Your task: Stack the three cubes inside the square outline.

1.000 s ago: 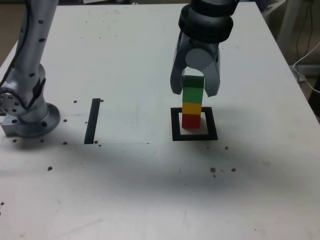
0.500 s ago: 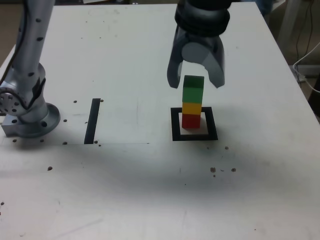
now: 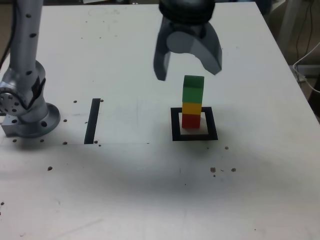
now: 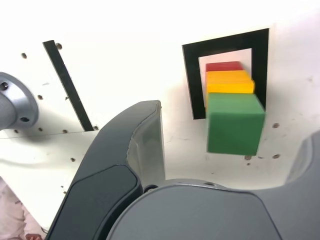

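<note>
The three cubes (image 3: 192, 107) stand stacked inside the square outline (image 3: 194, 124) on the counter (image 3: 150, 180): red lowest, yellow between, green on top. The hand (image 3: 187, 70) hangs above the stack pointing down, its jaws spread wide, touching nothing.

My arm (image 3: 25, 55) is silver-grey metal dotted with small dark screws, on a round flanged base (image 3: 31, 121); its gripper (image 3: 187, 67) has a black wrist and curved grey fingers.
</note>
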